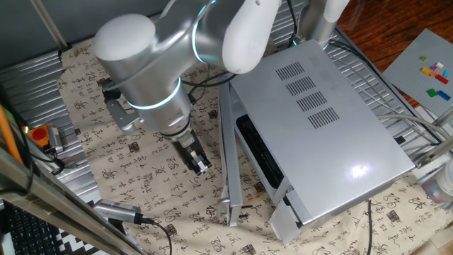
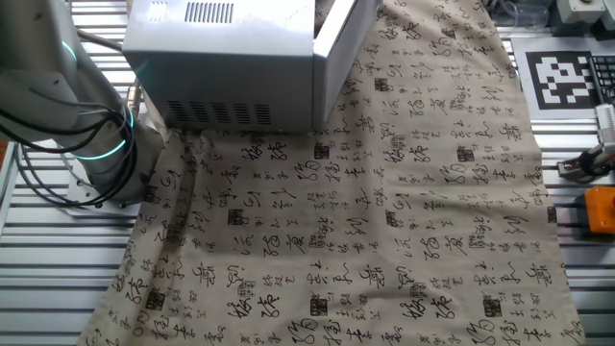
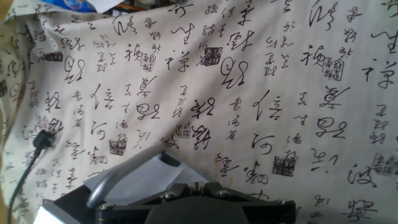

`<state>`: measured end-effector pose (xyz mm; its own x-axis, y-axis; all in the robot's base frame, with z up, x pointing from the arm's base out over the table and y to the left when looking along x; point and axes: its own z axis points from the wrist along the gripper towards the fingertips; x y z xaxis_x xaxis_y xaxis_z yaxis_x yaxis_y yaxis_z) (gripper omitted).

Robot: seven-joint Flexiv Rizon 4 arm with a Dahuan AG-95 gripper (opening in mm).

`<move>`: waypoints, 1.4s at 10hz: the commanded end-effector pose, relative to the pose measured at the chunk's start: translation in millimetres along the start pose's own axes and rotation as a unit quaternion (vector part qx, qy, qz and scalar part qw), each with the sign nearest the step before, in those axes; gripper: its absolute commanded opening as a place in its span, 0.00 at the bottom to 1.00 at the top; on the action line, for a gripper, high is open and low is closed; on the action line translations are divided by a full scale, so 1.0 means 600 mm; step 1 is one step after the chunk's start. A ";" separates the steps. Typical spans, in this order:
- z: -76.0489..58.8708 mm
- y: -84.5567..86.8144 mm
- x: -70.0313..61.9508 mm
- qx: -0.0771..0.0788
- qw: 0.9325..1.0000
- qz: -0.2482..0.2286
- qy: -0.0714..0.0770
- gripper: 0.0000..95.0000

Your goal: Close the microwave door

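The microwave [image 1: 333, 134] is a silver-grey box with four vent grilles on top, and its dark front cavity [image 1: 258, 152] faces left. The microwave door [image 1: 228, 152] stands open as a long flat panel seen nearly edge-on, just left of the cavity. My gripper [image 1: 201, 167] hangs left of the door, a short gap away, fingers pointing down at the cloth, shut and empty. In the other fixed view the microwave [image 2: 221, 58] sits at the top with the door [image 2: 341, 43] angled out to its right; my gripper is hidden there. The hand view shows mostly patterned cloth beyond the gripper body [image 3: 193, 208].
A calligraphy-print cloth [image 1: 141, 177] covers the table. A small silver flap [image 1: 287, 221] hangs at the microwave's near corner. A cable with a plug [image 1: 120, 211] lies front left and an orange object [image 1: 39, 134] far left. A grey plate with coloured toy bricks is at the top right.
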<state>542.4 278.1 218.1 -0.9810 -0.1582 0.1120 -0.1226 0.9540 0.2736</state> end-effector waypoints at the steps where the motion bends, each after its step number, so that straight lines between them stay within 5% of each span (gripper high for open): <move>1: -0.010 0.012 0.003 0.002 1.000 0.000 0.004 0.00; 9: -0.013 0.074 0.055 0.003 1.000 0.018 0.006 0.00; 14: 0.008 0.113 0.091 0.005 0.999 0.033 0.003 0.00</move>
<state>476.3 337.8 238.1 -0.9866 -0.0931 0.1341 -0.0563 0.9651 0.2558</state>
